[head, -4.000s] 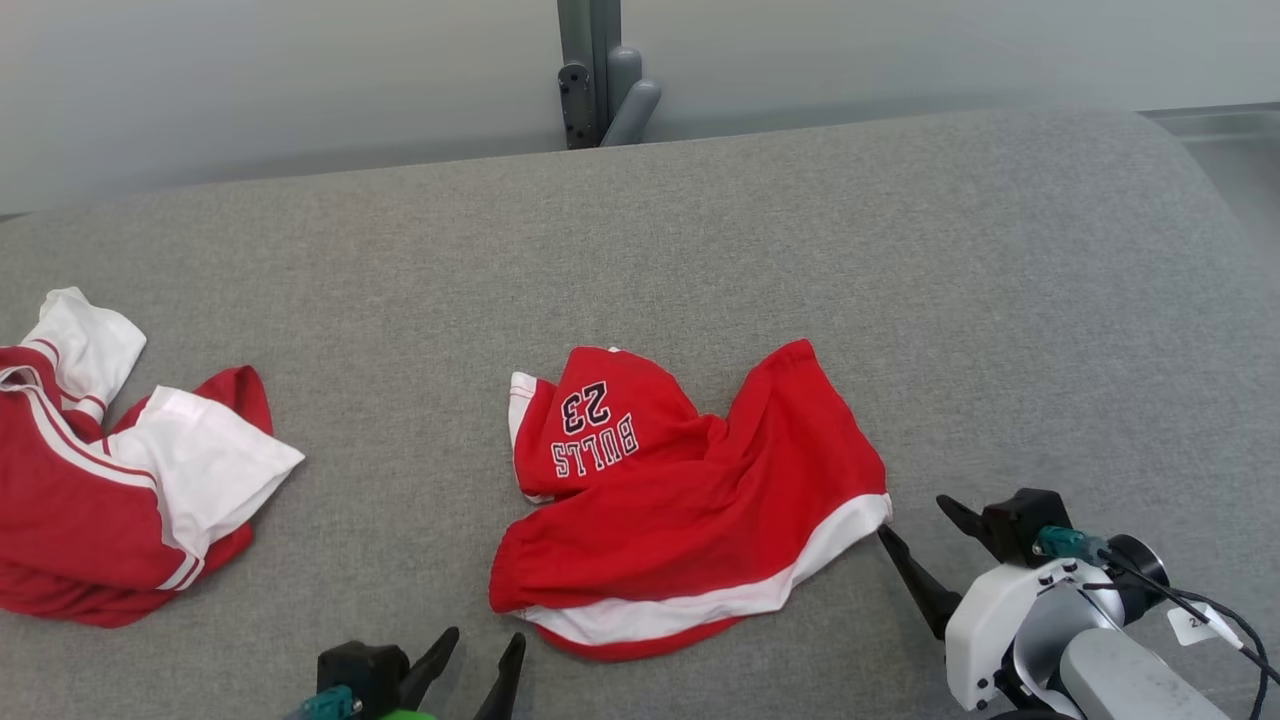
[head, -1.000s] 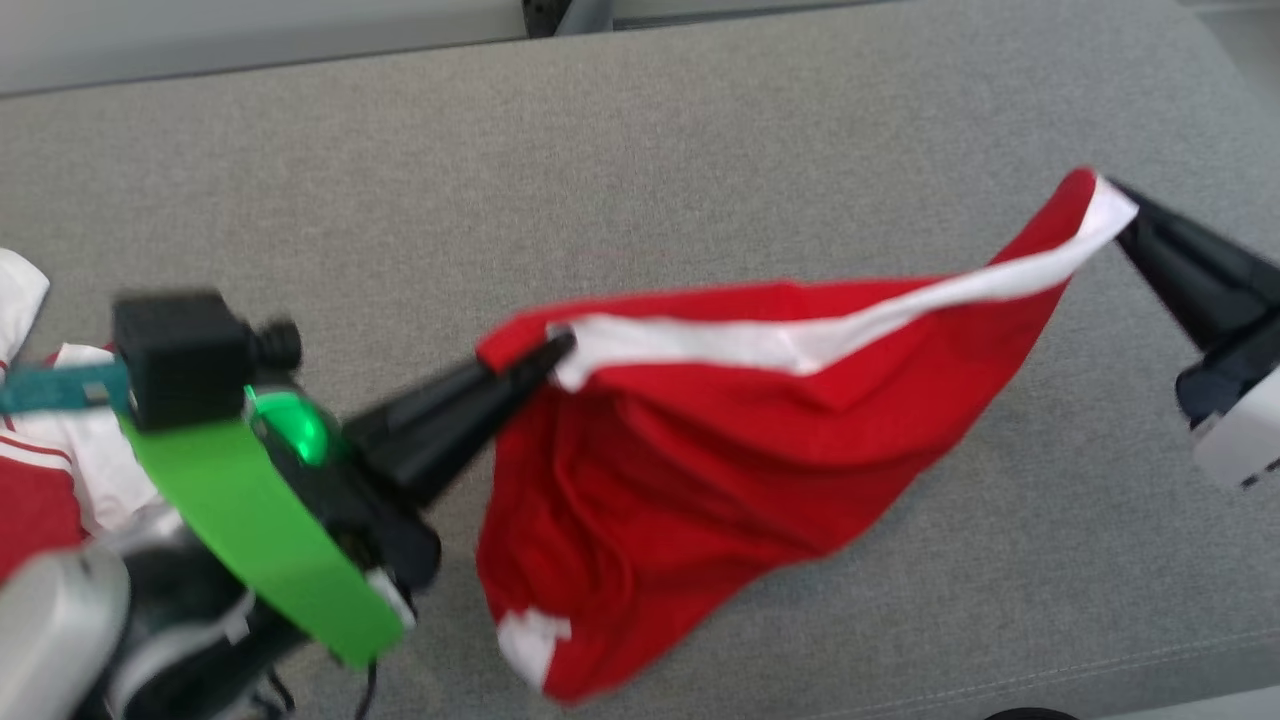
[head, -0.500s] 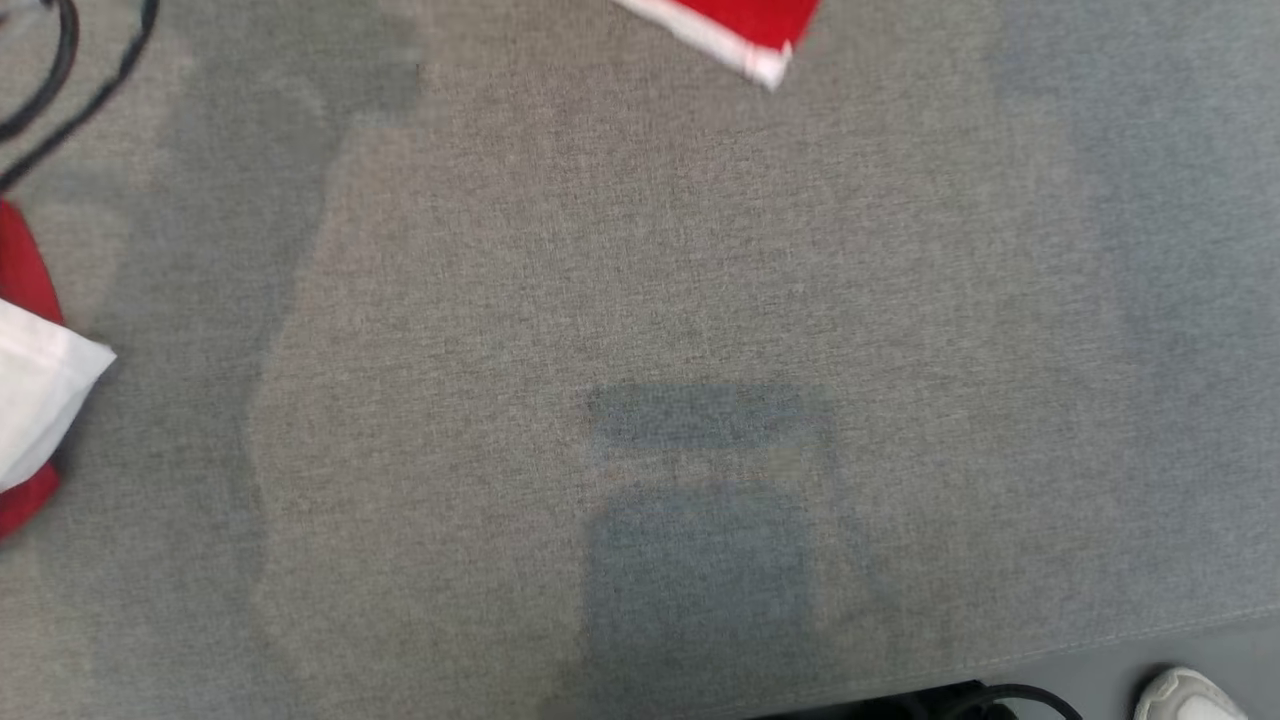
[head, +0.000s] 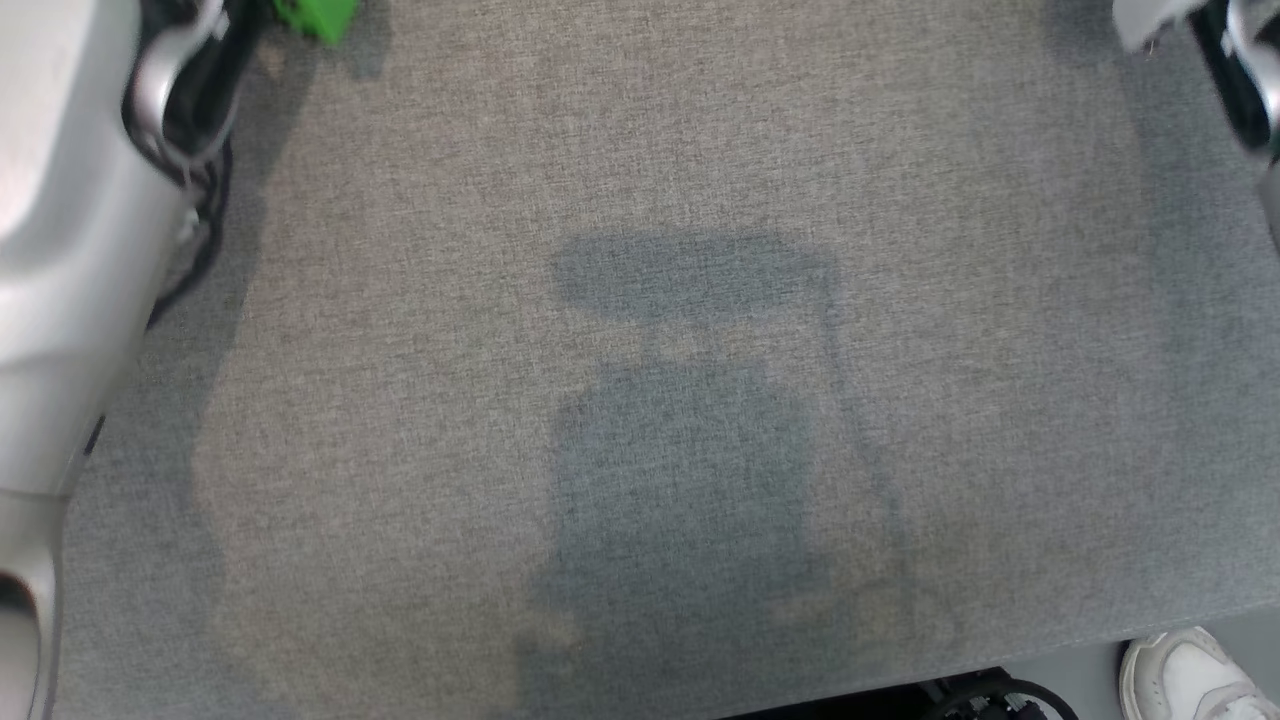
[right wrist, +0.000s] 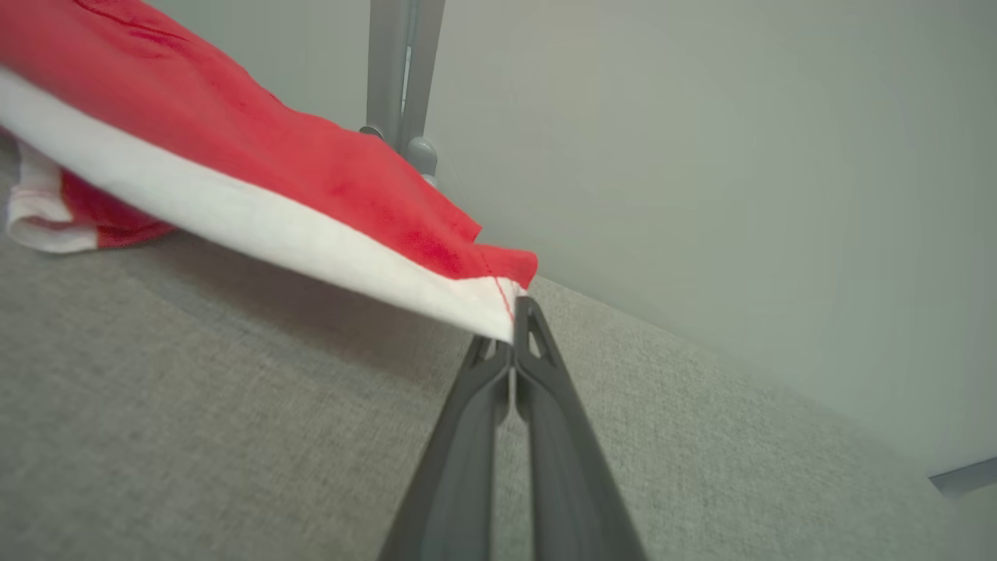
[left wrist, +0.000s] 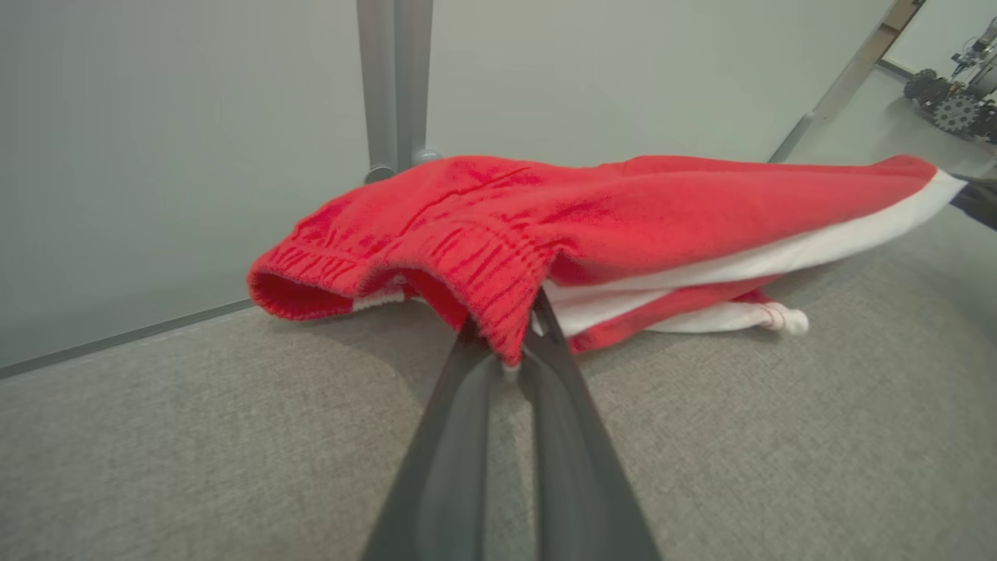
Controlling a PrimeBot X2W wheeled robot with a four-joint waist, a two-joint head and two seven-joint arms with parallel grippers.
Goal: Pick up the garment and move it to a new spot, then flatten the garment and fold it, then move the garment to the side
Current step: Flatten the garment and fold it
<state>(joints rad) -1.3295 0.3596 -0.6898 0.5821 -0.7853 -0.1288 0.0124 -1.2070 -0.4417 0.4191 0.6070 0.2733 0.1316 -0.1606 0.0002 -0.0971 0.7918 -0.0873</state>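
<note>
Garment (left wrist: 592,226) is hanging stretched between two grippers, mostly off the surface (head: 640,150), with its lower fold dragging near the far edge. Left gripper (left wrist: 505,343) is pinching the ribbed waistband and right gripper (right wrist: 514,323) is clamping the white-trimmed corner, both closed on cloth. Gripping two far-apart points is probably pulling it taut for laying flat. Count: one garment, two grippers, one shoe (head: 1185,680) showing past the near edge.

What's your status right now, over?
Left gripper: jaws shut on red shorts waistband. Right gripper: jaws shut on white-trimmed corner. Shorts stretched between, low hem touching grey cushion. Person's white shoe beyond near edge.
</note>
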